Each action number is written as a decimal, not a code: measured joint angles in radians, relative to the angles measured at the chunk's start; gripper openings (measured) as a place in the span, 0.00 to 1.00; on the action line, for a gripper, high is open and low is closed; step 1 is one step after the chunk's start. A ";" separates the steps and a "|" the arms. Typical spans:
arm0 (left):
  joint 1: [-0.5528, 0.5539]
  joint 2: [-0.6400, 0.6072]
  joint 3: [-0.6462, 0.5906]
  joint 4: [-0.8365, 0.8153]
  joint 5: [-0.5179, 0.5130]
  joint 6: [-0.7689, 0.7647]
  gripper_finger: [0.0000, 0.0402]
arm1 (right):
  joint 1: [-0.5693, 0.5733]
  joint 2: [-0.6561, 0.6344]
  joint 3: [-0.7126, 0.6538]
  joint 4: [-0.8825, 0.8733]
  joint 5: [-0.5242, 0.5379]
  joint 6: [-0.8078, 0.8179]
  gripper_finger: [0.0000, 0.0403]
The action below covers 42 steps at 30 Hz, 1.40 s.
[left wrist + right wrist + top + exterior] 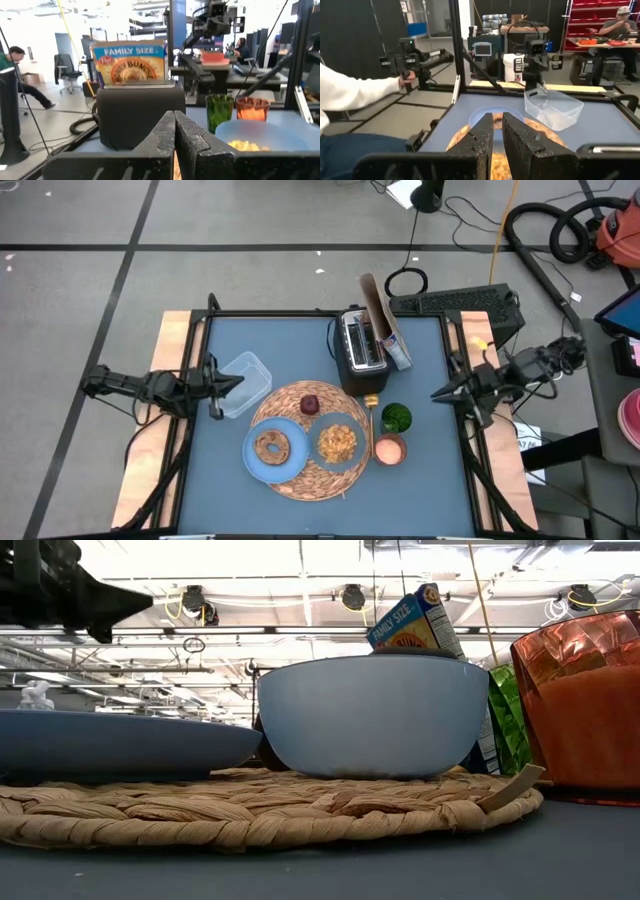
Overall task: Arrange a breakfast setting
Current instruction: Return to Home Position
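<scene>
The round woven mat point(308, 470) lies at the table's middle near side. On it rest the light-blue plate point(290, 465) with the brown bagel point(271, 447), the bowl point(338, 442) of tan cereal and the dark-red fruit point(310, 404). The orange-pink cup point(390, 450) stands just off the mat's right edge. My left gripper point(238, 383) point(175, 114) is shut and empty, pointing level at the left rim of the clear tub point(245, 385). My right gripper point(436, 393) point(498, 116) is shut and empty at the table's right edge, pointing across it.
A black-and-silver toaster point(362, 355) stands behind the mat, with a cereal box point(385, 325) leaning beside it. A green cup point(397, 418) stands behind the orange-pink cup. Bare table lies at the far edge on either side of the toaster and box, and at the near corners. People show in the room beyond.
</scene>
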State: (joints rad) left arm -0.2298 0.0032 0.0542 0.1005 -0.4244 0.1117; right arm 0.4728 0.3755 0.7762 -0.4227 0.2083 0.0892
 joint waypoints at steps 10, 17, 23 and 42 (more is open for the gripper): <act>0.000 0.000 -0.026 0.010 0.000 0.026 0.01 | 0.000 -0.260 -0.210 0.076 0.008 0.007 0.08; 0.000 0.000 -0.026 0.018 -0.001 0.049 0.01 | 0.000 -0.374 -0.312 0.082 0.148 0.032 0.08; 0.000 0.001 -0.026 0.013 -0.003 0.060 0.01 | 0.000 -0.374 -0.395 0.092 0.157 0.102 0.08; 0.000 0.001 -0.026 0.007 -0.002 0.068 0.01 | -0.134 -0.373 -0.709 0.472 0.160 0.167 0.08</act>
State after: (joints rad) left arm -0.2298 0.0044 0.0280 0.1078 -0.4267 0.1795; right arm 0.3385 0.0021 0.0670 0.0495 0.3688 0.2560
